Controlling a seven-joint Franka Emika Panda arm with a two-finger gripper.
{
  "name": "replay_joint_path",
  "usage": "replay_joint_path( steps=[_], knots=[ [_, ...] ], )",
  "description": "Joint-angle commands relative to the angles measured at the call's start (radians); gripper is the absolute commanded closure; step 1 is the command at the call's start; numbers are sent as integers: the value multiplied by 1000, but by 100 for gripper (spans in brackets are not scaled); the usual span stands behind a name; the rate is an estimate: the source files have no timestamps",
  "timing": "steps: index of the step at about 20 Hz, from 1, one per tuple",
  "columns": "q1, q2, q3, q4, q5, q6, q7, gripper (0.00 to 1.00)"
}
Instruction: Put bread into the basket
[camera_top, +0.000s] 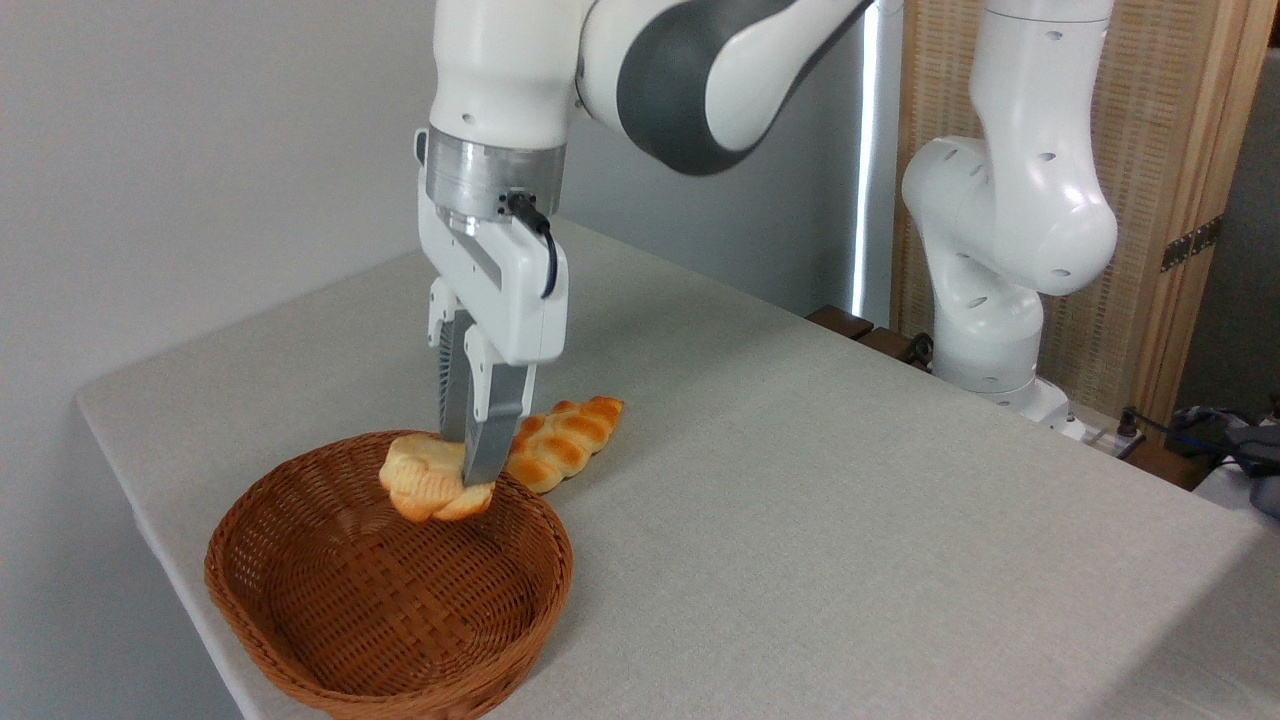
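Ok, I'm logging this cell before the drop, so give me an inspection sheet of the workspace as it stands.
Surface: grey table, flat, cloth-like.
Job's things: bun held above the basket's far side; basket holds nothing else.
Clutter: braided loaf on the table behind the basket.
Hand: hand shut on the bun, pointing down.
Cables: black cable at the wrist; more at the right edge.
Surroundings: grey wall, woven screen behind the arm base.

Bright even light, soft faint shadows, sharp focus, mild arm glare
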Motion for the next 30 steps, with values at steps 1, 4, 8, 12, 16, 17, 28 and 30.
replay_joint_path(
  steps=[1, 4, 8, 12, 16, 17, 28, 30],
  knots=[
    [-6, 50, 27, 11, -35, 39, -11, 12],
    [-6, 88, 29, 11, -34, 41, -11, 0],
    [-6, 108, 29, 11, -35, 39, -11, 0],
    [-6, 108, 29, 11, -34, 38, -10, 0],
    [-8, 85, 27, 13, -35, 29, -25, 0],
    [-8, 71, 27, 13, -34, 24, -51, 0],
    [-9, 13, 26, 109, -23, -318, -177, 0],
    [-8, 13, 29, 116, -23, -338, -186, 0]
  ],
)
